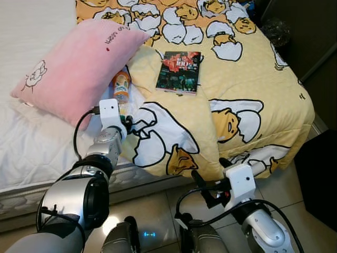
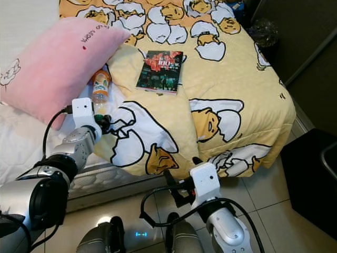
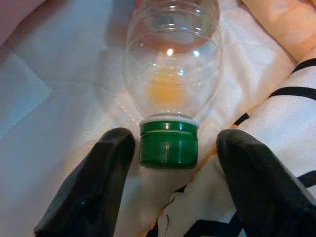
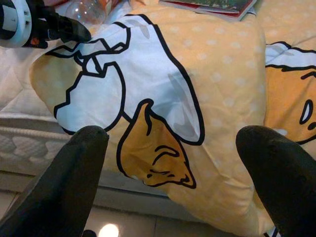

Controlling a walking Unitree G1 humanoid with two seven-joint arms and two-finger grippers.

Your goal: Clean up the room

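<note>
My left gripper is spread wide, its two black fingers standing either side of the green cap of a clear plastic bottle without touching it; I see a gap on each side of the cap. The bottle lies on its side on the white mattress sheet, cap toward me, with a little orange liquid inside and an orange label at its far end. It rests in the narrow strip between the pink pillow on its left and the edge of the yellow duvet on its right, the far end tucked just under the pillow's corner. From the head camera I see my left arm reaching over the near edge of the bed to the bottle. My right gripper is also released, fingers well apart, held low beside the near edge of the bed and pointed at the hanging fold of the duvet, grasping nothing. The duvet carries a printed pattern of cartoon egg figures in cracked shells. On it, farther in and to the right of the bottle, a book with a dark red cover lies flat. Light floor tiles show below the bed, and dark furniture stands at the far right.
</note>
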